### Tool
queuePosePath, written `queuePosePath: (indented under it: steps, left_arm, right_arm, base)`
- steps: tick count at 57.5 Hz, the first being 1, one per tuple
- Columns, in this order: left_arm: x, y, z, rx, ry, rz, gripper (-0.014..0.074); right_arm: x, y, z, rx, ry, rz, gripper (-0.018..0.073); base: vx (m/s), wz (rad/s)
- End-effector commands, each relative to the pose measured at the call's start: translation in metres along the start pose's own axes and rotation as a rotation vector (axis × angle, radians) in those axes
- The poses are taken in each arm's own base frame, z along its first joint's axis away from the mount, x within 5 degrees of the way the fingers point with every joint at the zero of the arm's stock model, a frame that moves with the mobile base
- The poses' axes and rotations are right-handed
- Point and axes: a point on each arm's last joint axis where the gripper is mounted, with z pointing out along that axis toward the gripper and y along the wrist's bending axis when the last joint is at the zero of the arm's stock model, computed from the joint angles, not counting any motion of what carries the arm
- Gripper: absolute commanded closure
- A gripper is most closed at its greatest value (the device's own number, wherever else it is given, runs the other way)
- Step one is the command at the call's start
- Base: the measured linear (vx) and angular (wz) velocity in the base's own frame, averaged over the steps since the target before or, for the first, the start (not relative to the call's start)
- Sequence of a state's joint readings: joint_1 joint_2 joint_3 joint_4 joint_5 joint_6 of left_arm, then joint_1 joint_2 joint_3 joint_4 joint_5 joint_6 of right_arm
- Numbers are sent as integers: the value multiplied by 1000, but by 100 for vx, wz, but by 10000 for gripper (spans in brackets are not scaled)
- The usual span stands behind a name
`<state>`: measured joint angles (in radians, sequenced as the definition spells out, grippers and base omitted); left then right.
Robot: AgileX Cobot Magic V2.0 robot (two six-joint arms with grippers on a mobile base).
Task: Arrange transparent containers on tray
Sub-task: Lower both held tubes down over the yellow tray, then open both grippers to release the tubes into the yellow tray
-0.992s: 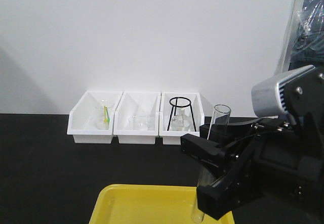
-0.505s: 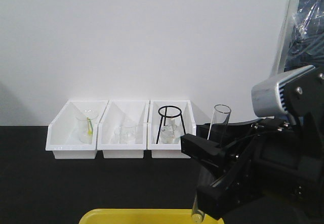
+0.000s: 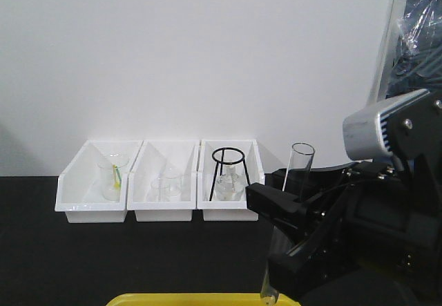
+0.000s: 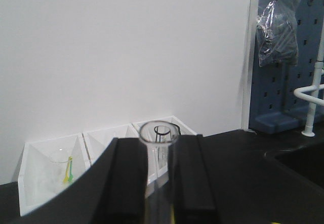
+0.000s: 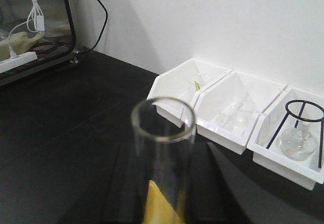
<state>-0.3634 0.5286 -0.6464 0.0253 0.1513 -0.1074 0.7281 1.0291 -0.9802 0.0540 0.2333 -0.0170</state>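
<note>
Each holds a test tube (image 3: 299,164): left end effector (image 4: 158,148), right end effector (image 3: 277,240) above tray (image 3: 179,298) rim.

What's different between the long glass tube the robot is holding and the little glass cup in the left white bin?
The test tube is tall and slender; the beaker is short and wide. The test tube is clamped in the left gripper; the beaker stands loose in its white bin. The test tube looks empty; the beaker holds a yellow-green stick. Both are clear glass with open tops.
</note>
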Motion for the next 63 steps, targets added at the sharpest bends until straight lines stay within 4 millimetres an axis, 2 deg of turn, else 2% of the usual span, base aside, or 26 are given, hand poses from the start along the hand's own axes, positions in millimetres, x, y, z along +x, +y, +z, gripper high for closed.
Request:
queuePosePath:
  steps: [1, 23, 33, 41, 55, 63]
  left_arm:
    - [-18, -2, -1, 15, -111, -8, 493]
    - [-18, -2, -1, 15, -111, -9, 493]
    - [-13, -2, 3, 12, -59, -15, 491]
    - [4, -2, 27, 6, 79, -104, 487]
    - [38, -2, 92, -26, 322, -285, 482]
    - [63, -2, 127, -55, 463, -346, 482]
  right_arm:
    - [-22, 1, -9, 1, -139, -18, 450]
    - [-22, 1, -9, 0, -138, -12, 450]
    - [-16, 1, -2, -14, -91, 138, 450]
    - [1, -4, 21, 15, 36, 232, 450]
    - [39, -47, 58, 194, 232, 407, 450]
    - [66, -57, 83, 226, 351, 463, 449]
  base:
    - [0, 0]
    - [0, 0]
    - [0, 0]
    - [0, 0]
    - [0, 0]
    - [0, 0]
